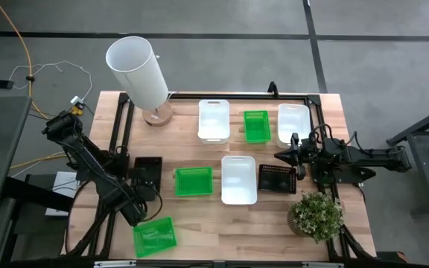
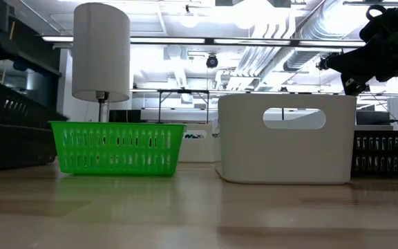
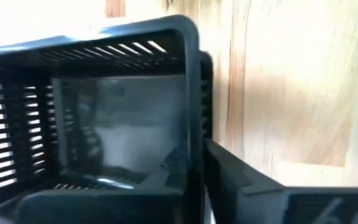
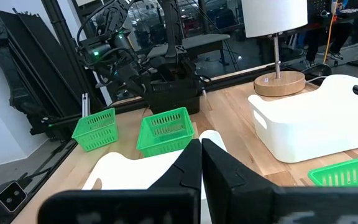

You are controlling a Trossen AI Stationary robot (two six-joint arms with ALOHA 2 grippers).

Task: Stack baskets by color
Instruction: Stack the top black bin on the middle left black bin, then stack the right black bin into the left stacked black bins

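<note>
High view: left gripper [image 1: 141, 195] at a black basket [image 1: 147, 171] on the table's [image 1: 199, 231] left; green baskets [image 1: 193, 181], white baskets [image 1: 238, 179] and another black basket [image 1: 278, 179] across the middle.

Low view: green basket [image 2: 117, 147] left, white basket [image 2: 287, 137] right.

Left wrist view: fingers [image 3: 241, 180] straddle the black basket's [image 3: 92, 124] wall; grip: cannot tell.

Right wrist view: right gripper [image 4: 201, 163] closed, empty, with a white basket [image 4: 135, 171] ahead.

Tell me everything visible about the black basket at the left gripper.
The black basket is a small rectangular tray of dark plastic with slotted walls and a rounded rim. It lies near the table's left edge, open side up, beside a green basket. The left gripper is at it; in the left wrist view one finger lies outside its wall.
</note>
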